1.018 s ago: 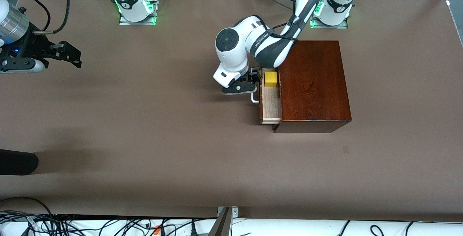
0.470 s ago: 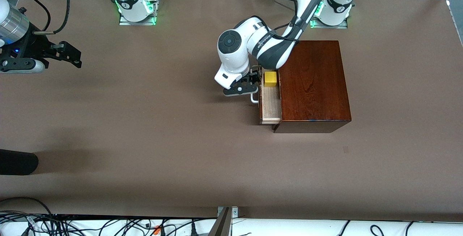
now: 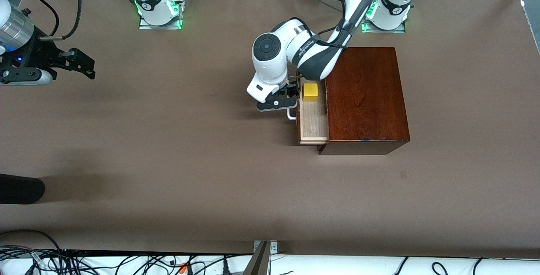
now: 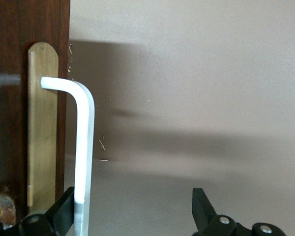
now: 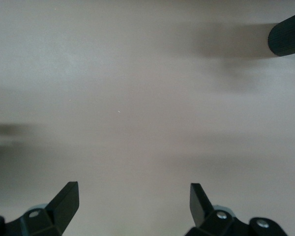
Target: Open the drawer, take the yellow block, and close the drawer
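Two arms are in my view: the left tool [image 3: 291, 98] sits low at the front of the drawer [image 3: 313, 123], and the right tool [image 3: 82, 62] hangs over bare tabletop [image 3: 168, 161] at the right arm's end, waiting with its fingers spread wide and nothing between them. From the left wrist camera I see the left tool's fingers [image 4: 64, 209] parted, one of them against the white handle [image 4: 83, 157] and the other well clear, so the bar is hooked rather than clamped. I see the drawer partly pulled out of the wooden box [image 3: 365, 98], its pale tray exposed on the side facing the right arm's end. I can see the yellow block [image 3: 310, 91] resting in the tray, at the end farther from the front camera, just beside the left tool and not touched by it.
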Available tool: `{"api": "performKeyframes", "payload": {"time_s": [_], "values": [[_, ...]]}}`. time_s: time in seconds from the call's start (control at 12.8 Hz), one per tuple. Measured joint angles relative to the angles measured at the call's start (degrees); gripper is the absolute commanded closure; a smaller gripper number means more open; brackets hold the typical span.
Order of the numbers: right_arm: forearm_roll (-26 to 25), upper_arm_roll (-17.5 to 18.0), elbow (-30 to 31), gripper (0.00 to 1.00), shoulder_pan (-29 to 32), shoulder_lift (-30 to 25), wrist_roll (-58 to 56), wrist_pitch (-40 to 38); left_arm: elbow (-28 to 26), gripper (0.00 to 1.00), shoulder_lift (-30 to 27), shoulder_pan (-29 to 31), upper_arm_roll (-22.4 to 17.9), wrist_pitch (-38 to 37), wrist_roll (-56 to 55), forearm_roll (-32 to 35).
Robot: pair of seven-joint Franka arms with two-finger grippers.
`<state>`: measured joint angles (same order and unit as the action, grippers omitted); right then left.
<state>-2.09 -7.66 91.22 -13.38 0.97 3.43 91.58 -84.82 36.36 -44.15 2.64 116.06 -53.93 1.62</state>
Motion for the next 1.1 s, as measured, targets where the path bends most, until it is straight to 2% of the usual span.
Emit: {"api": "performKeyframes", "payload": {"time_s": [0.16, 0.7, 0.86, 1.1], "values": [[0.0, 0.0, 0.0, 0.00, 0.0, 0.0, 0.0, 0.0, 1.5, 0.00, 0.0, -0.1, 0.1, -2.1, 0.0, 0.2], [0.0, 0.0, 0.0, 0.00, 0.0, 0.0, 0.0, 0.0, 10.3, 0.00, -1.2, 0.0, -0.1, -16.9, 3.0, 2.8], [0.0, 0.0, 0.0, 0.00, 0.0, 0.0, 0.0, 0.0, 12.2, 0.00, -4.8, 1.7, -1.0, -20.0, 6.3, 2.8], [0.0, 0.0, 0.0, 0.00, 0.0, 0.0, 0.0, 0.0, 12.6, 0.00, -12.3, 10.0, -1.0, -27.1, 15.1, 2.8]]}}
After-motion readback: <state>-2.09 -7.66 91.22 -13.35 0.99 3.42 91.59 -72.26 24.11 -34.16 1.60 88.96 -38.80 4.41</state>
